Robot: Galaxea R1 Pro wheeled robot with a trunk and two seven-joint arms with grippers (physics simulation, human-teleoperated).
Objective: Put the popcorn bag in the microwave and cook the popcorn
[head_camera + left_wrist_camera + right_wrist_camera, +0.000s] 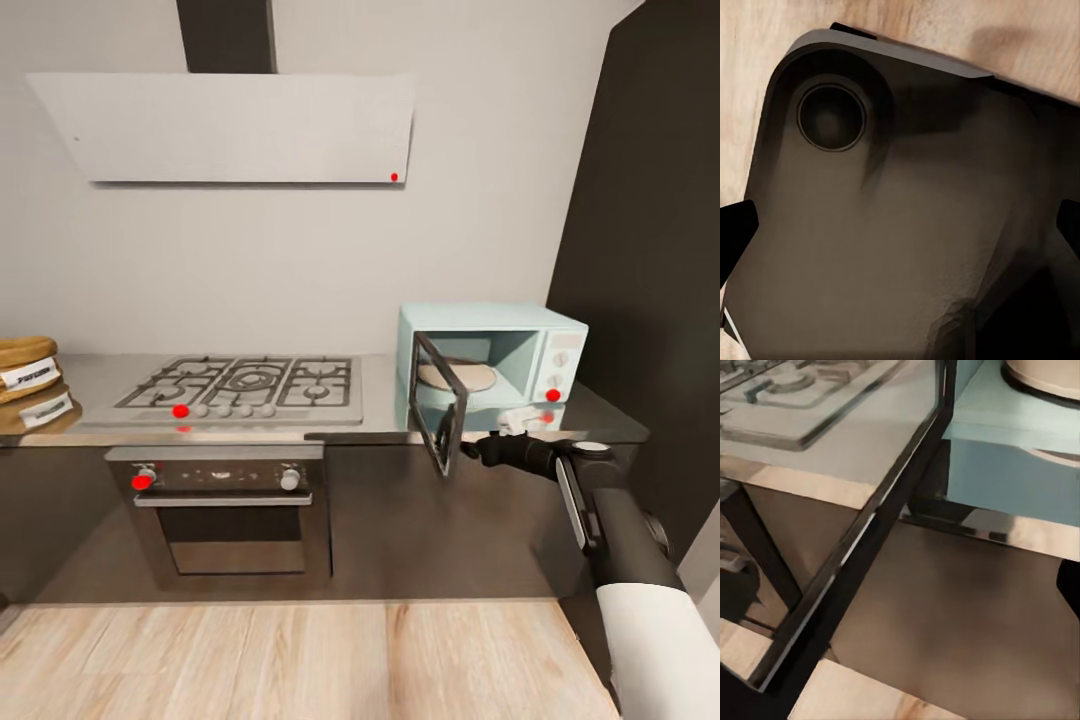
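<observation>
At microwave door [440,415], right tool [466,452]

No legible text anywhere.

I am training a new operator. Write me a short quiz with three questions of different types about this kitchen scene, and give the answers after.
1. True or false: the door of the microwave stands open.
2. Multiple choice: what lies left of the microwave on the countertop? A) a sink B) a gas hob C) a toaster
3. Fill the gap: the right gripper is close to the lower edge of the microwave's ____.

Key
1. True: the door is swung out toward the robot, and the round tray inside shows.
2. B
3. door; whether the gripper is open or shut cannot be told.
</observation>
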